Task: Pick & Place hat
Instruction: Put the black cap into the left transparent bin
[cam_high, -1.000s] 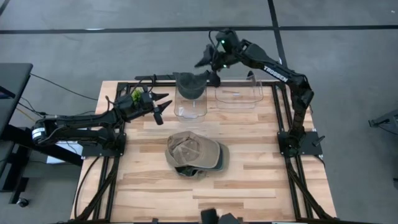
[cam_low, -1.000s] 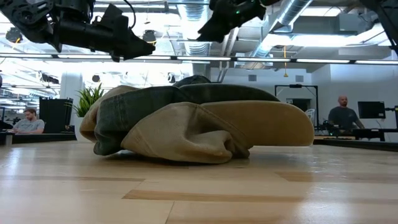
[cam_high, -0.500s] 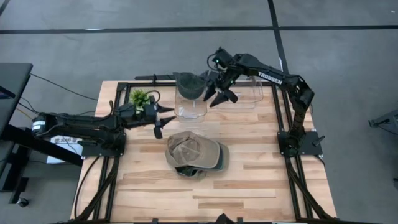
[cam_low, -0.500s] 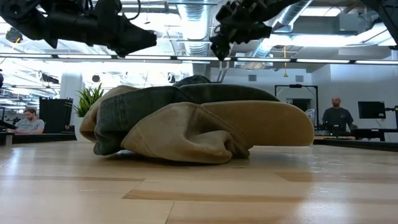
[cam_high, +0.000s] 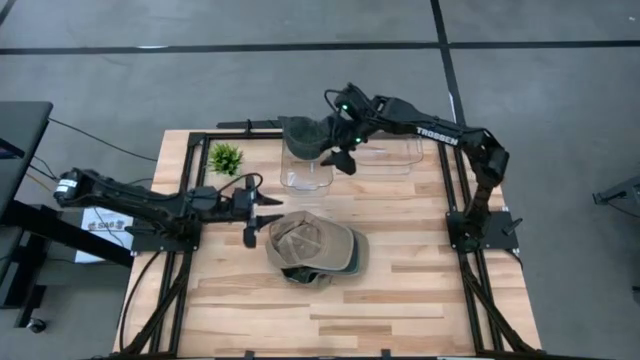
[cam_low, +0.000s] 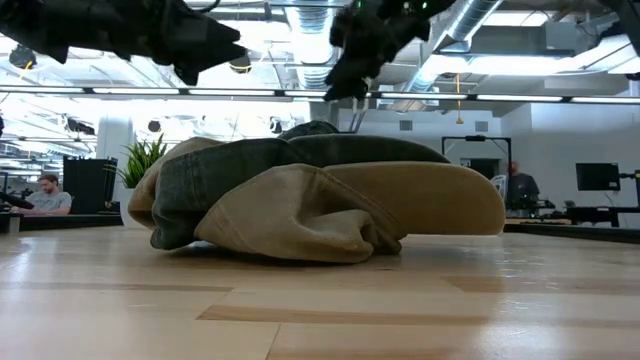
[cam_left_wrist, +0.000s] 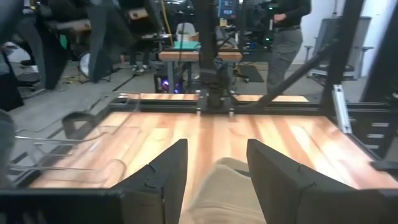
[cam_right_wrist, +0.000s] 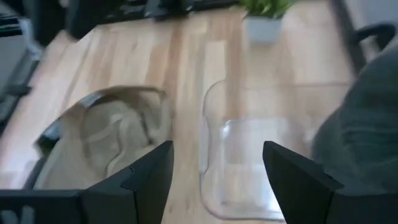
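Overhead, table-level and two wrist views, all sharing the tan hat (cam_high: 312, 243).

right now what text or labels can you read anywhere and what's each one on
"TROSSEN": white letters on the right arm, seen from above.
White sheet under the left arm: printing on it, too small to read.
Hats, clear bins: no readable text.
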